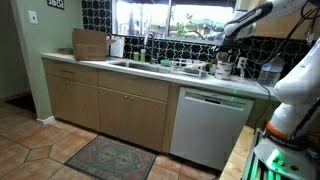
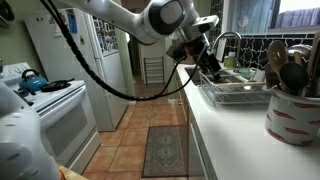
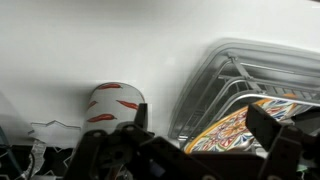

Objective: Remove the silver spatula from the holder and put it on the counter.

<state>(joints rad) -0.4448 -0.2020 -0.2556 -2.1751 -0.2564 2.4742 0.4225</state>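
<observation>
Item: my gripper (image 2: pixel 208 60) — hanging over the dish rack (image 2: pixel 240 96) in an exterior view. In the wrist view my fingers (image 3: pixel 285 142) stand wide apart with nothing between them, so released and empty

Item: holder (image 2: pixel 293 115) — a white crock with red chilli marks, upright on the counter (image 2: pixel 235 145), just beside the dish rack and apart from my gripper. In the wrist view it stands near the rack's wire corner

Item: utensils (image 2: pixel 285 68) — a bunch of dark spoons and handles standing in the holder. I cannot tell the silver spatula apart among them

Item: plate (image 3: pixel 235 130) — brightly patterned, lying nearly flat on the dish rack, close under my fingers

Item: the counter seen lengthwise in an exterior view — pale off-white with a built-in sink (image 1: pixel 128 64), topping tan cabinet doors (image 1: pixel 125 105) and a white dishwasher (image 1: pixel 210 120); a cardboard box (image 1: pixel 90 43) sits toward its far end

Item: floor — tan tiles with a patterned rug (image 2: pixel 165 150); a white stove (image 2: pixel 50 110) stands across the aisle
</observation>
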